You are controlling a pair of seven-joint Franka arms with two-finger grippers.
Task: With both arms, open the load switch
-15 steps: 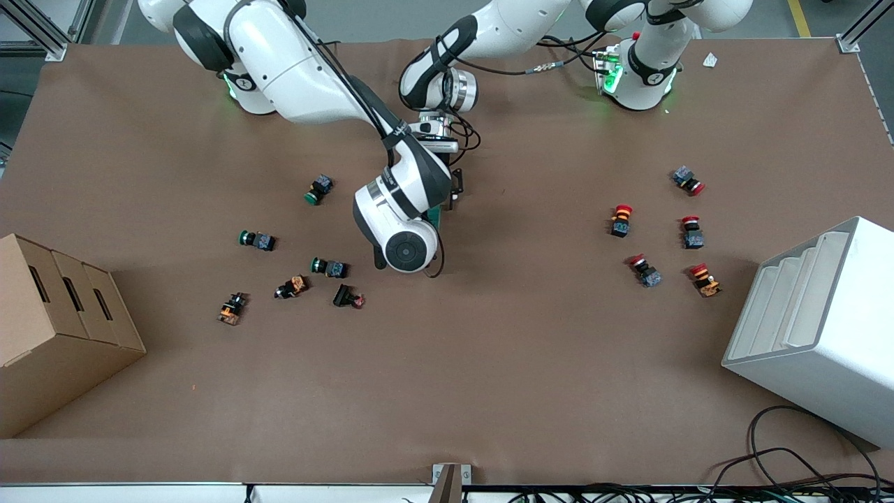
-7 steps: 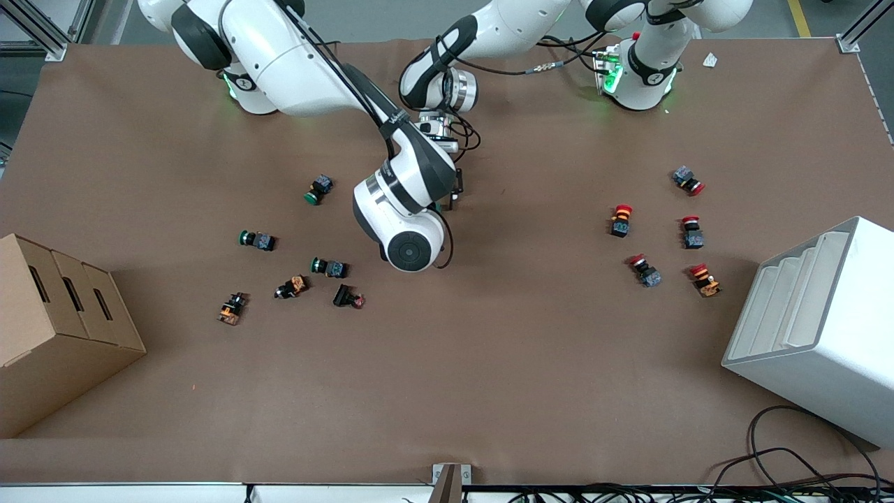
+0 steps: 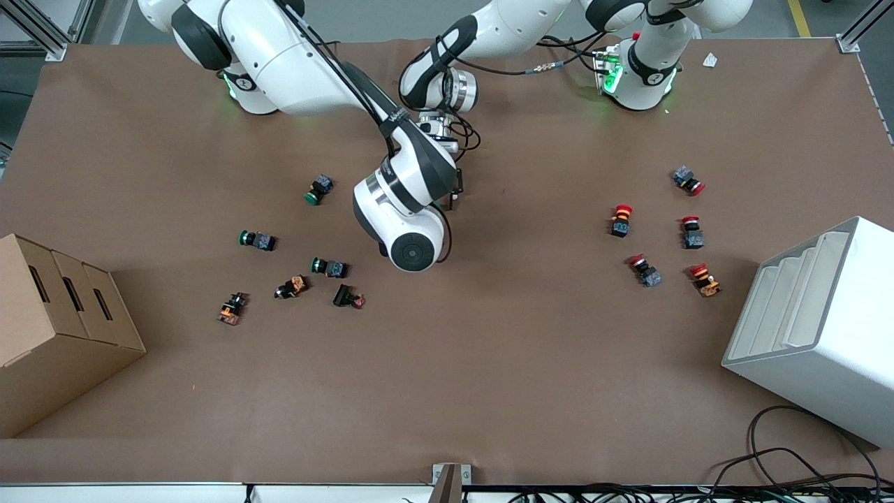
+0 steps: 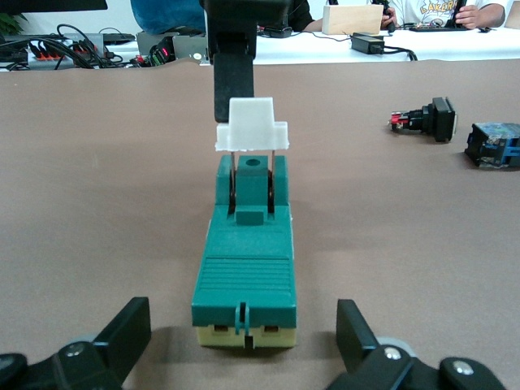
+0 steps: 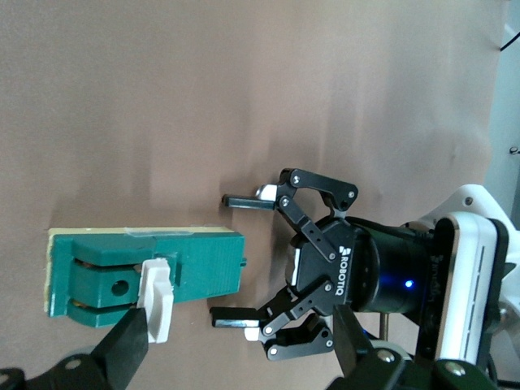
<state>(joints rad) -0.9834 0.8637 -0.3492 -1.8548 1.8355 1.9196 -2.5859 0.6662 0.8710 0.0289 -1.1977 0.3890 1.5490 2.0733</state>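
**Load switch (image 4: 244,260) lies flat between two spread grippers**

Front view: there are two arms, one cardboard box (image 3: 63,328), one white bin (image 3: 817,328) and eleven push buttons on the brown table (image 3: 489,363). Six buttons lie toward the right arm's end. Three of these are green-capped (image 3: 318,188) (image 3: 257,239) (image 3: 328,266), two are orange-bodied (image 3: 292,286) (image 3: 232,308) and one is black (image 3: 348,297). Five red-capped buttons (image 3: 620,219) (image 3: 688,180) (image 3: 692,232) (image 3: 644,270) (image 3: 704,279) lie toward the left arm's end. The switch sits mid-table between these two groups. It is hidden under the right arm's wrist (image 3: 408,223), as is the right gripper. Only a dark sliver of the left gripper (image 3: 454,190) shows.

Left wrist view: there is one switch with a dark green body. Its long axis runs straight away from this camera. Its white lever (image 4: 252,124) is at the end nearer the front camera and is raised above the body. The left gripper's fingers (image 4: 122,333) are spread wide on either side of the other end, apart from it and cut off by the frame edge. One dark finger of the right gripper (image 4: 234,73) stands just at the lever. Two buttons lie farther off.

Right wrist view: the right gripper (image 5: 240,321) is also spread. One of its fingers (image 5: 126,345) is beside the lever, perhaps touching it; the contact is hard to make out. The left gripper's open fingers straddle the plain end of the switch.
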